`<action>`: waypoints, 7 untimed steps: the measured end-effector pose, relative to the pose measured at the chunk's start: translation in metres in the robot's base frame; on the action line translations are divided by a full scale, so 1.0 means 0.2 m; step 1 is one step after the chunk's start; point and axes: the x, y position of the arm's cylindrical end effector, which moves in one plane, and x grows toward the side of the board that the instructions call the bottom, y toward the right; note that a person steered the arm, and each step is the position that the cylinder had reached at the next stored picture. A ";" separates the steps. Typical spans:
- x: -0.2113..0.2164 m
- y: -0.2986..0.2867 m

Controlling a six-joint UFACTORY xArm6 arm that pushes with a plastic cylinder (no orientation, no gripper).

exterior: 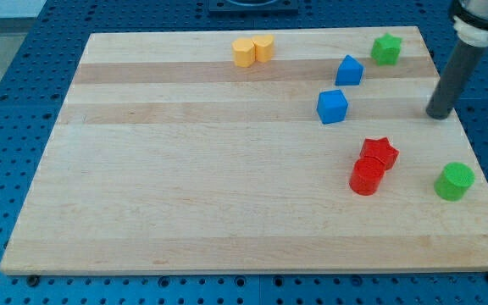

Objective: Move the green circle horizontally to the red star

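Note:
The green circle (pixel 454 181) is a round block near the board's right edge, toward the view's bottom. The red star (pixel 379 153) lies to its left, slightly higher, touching a red round block (pixel 367 178) just below-left of it. My tip (pixel 438 115) rests on the board near the right edge, above the green circle and to the right of the red star, touching no block.
Two blue blocks (pixel 350 70) (pixel 332 107) sit above the red star. A green star (pixel 386 48) is at the top right. Two yellow blocks (pixel 244 52) (pixel 263 47) touch at the top middle. The wooden board (pixel 185 186) lies on a blue pegboard table.

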 end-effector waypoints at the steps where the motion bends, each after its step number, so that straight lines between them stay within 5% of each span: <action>1: 0.34 0.12; 3: 0.89 0.12; 5: 0.89 -0.19; 7: 0.80 -0.16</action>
